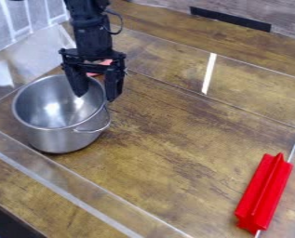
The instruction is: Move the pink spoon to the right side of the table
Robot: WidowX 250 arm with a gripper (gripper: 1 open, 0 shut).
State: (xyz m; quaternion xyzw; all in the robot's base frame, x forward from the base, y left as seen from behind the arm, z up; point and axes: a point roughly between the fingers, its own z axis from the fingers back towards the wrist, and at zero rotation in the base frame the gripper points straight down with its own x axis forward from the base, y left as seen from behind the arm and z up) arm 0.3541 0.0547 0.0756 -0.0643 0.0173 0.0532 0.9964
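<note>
Of the small salmon-pink plastic spoon [101,62] you see perhaps only a pink patch high between the fingers; its long axis cannot be told. The black gripper [92,88] points down over the far rim of a round steel pot [57,116], fingers wide apart. A long red ridged bar [264,193] lies far right on the dark wooden table [175,112].

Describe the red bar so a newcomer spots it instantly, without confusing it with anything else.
Start at the dark wood table and go to its near right corner, far from the steel pot at the left. The red bar lies there alone, long, bright red and ridged, angled up beside a clear acrylic strip.
</note>
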